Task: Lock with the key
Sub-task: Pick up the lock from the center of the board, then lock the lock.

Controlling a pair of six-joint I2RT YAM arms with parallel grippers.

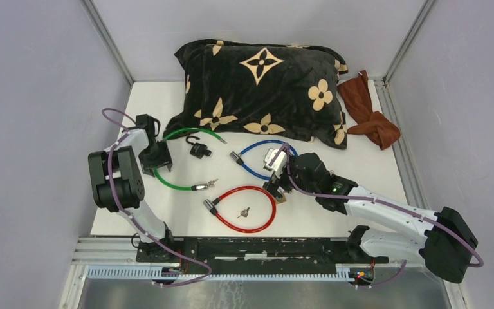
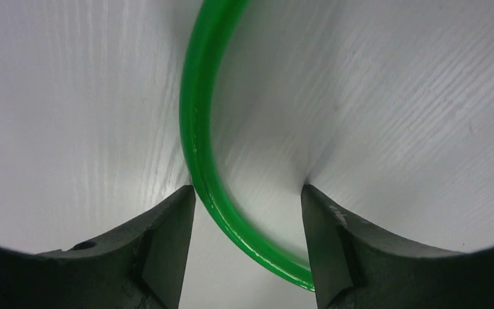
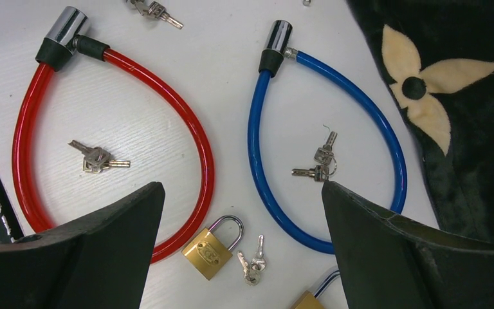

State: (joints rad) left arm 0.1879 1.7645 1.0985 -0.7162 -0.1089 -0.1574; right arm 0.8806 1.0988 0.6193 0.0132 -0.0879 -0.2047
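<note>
My right gripper is open and empty, hovering above a small brass padlock with its shackle closed. A pair of small keys lies just right of the padlock, between my fingers. The red cable lock and the blue cable lock lie to either side, each with keys inside its loop. My left gripper is open, low over the table, astride the green cable lock.
A second brass padlock shows at the bottom edge of the right wrist view. A small black padlock lies by the green cable. A black flowered pillow and a brown cloth lie at the back.
</note>
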